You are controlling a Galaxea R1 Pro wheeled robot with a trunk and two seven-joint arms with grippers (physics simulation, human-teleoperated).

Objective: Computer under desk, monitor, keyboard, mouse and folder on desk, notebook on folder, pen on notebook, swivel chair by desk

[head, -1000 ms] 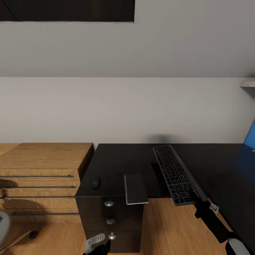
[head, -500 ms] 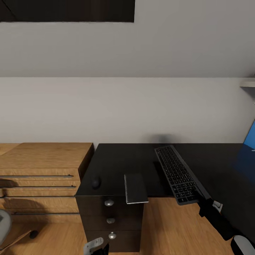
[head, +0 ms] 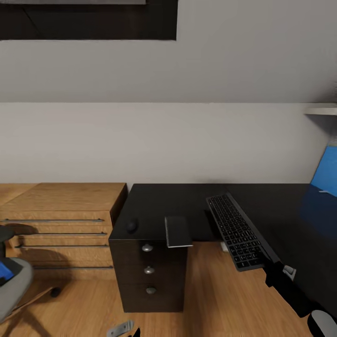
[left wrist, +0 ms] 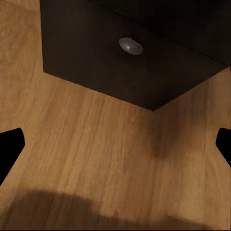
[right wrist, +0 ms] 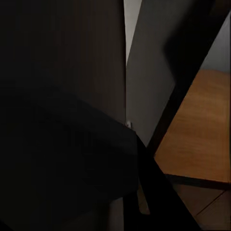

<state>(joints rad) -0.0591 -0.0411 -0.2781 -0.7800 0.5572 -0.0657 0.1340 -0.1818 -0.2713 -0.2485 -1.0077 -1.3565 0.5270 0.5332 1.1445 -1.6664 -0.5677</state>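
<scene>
The keyboard (head: pixel 237 230) is held up slanted over the black desk (head: pixel 187 206), its near end past the front edge. My right gripper (head: pixel 277 273) is shut on that near end. The grey notebook (head: pixel 178 230) overhangs the desk's front edge. Left of it, near the desk's left corner, sits the small dark mouse (head: pixel 132 225). The swivel chair (head: pixel 13 286) shows its grey seat at the far left, with a blue corner of the folder (head: pixel 3 270) on it. Low over the floor, my left gripper (head: pixel 127 329) (left wrist: pixel 115 144) is open and holds nothing.
A black drawer unit (head: pixel 150 274) (left wrist: pixel 120 53) with three knobs stands under the desk's left end. Oak drawers (head: pixel 61 220) adjoin it on the left. A blue panel (head: pixel 326 175) stands at the desk's right edge. Wood floor (head: pixel 215 299) lies in front.
The whole view has shifted, so the camera moved; more floor and more of the chair show now. The keyboard and my right gripper have drifted slightly right and nearer.
</scene>
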